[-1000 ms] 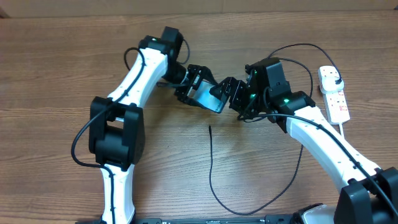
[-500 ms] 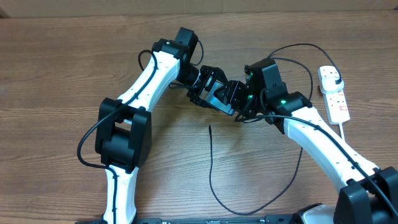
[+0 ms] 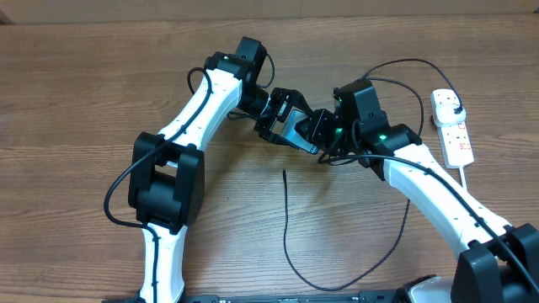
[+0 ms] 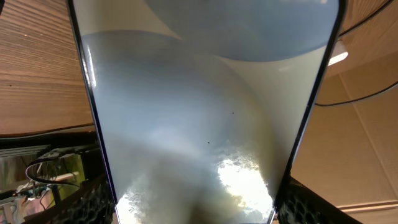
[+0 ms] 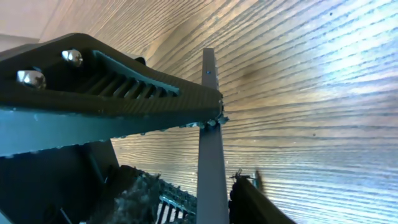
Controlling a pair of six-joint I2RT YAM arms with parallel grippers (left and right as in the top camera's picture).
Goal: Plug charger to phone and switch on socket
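Observation:
The phone (image 3: 295, 135) hangs above the table between both arms. My left gripper (image 3: 282, 124) is shut across its width. In the left wrist view the pale screen (image 4: 199, 106) fills the frame, with my left gripper (image 4: 196, 208) pressing on both long edges. My right gripper (image 3: 320, 135) meets the phone from the right. The right wrist view shows the phone (image 5: 210, 143) edge-on as a thin grey strip, with my right gripper (image 5: 208, 196) still closing on it. The charger (image 3: 285, 223) lies loose on the table with its tip pointing up. The socket (image 3: 453, 128) sits at the far right.
The charger's black cable loops from the table's front edge (image 3: 337, 284) up behind my right arm to a black plug (image 3: 452, 105) at the socket's top end. The socket's thick white cord (image 3: 468, 178) runs down along the right side.
My left arm carried the phone right and slightly up, toward the right gripper. The right gripper's jaws closed in on the phone's edge. Charger and socket have not moved.

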